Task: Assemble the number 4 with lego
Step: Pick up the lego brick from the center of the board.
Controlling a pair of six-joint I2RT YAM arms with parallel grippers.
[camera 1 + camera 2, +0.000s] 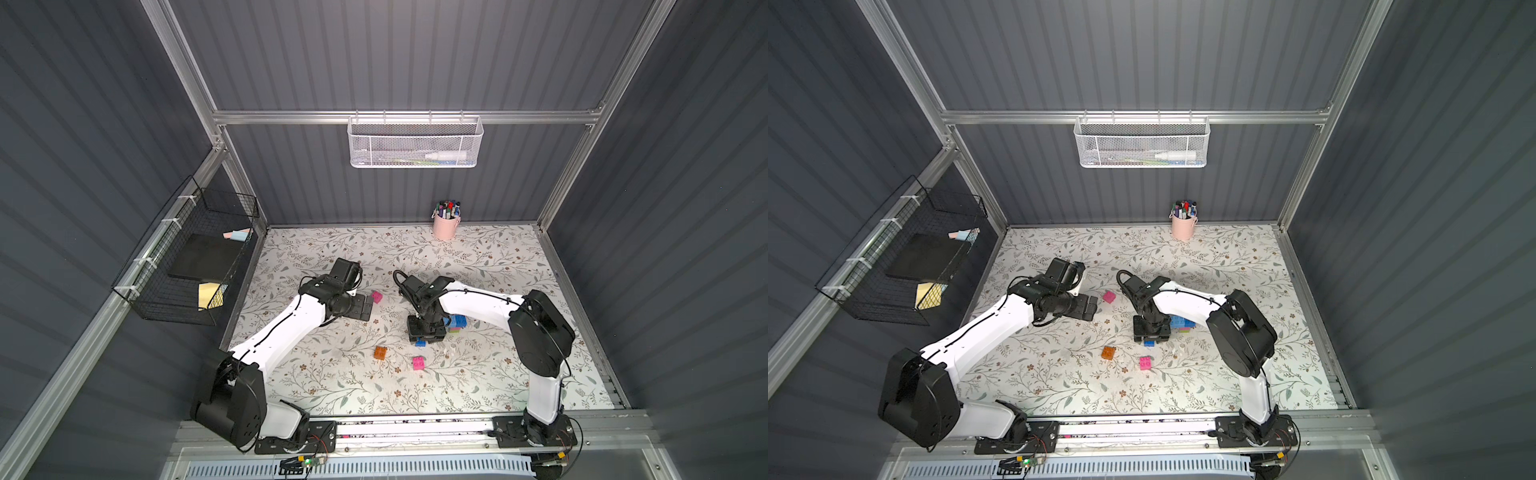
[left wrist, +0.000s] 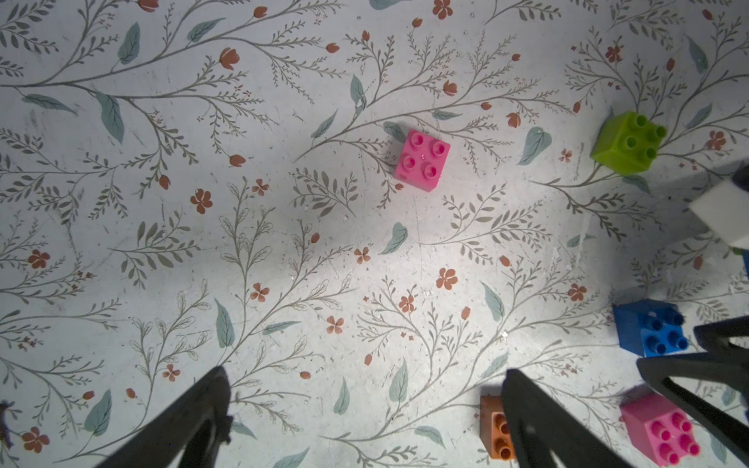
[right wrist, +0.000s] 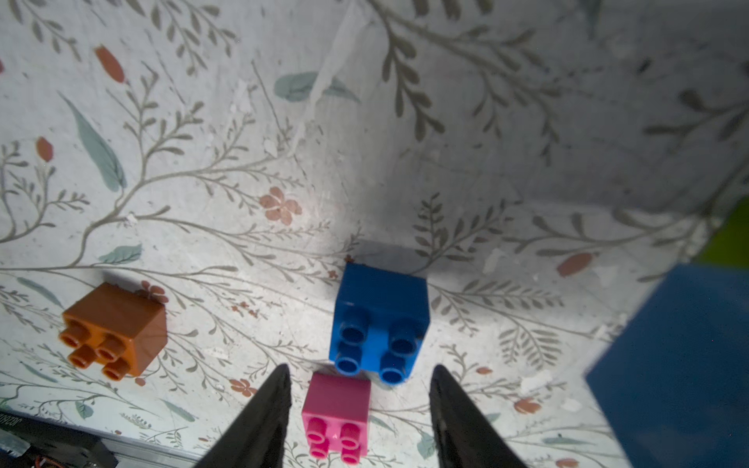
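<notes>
Both top views: the number 4 [image 1: 458, 322] [image 1: 1181, 323] is seen right of centre, half hidden by the right gripper [image 1: 422, 338], its long axis untellable. Left wrist: the left gripper [image 2: 367, 372] is spread empty, and a green brick [image 2: 627, 142], unseen from above, is shown upper right. Right wrist: jaws parted, nothing grasped.

My fingers [image 3: 259, 425] look matt black plastic; the blue brick [image 3: 381, 300] is smooth, glossy plastic; the surface [image 3: 227, 133] matt, scuffed.
</notes>
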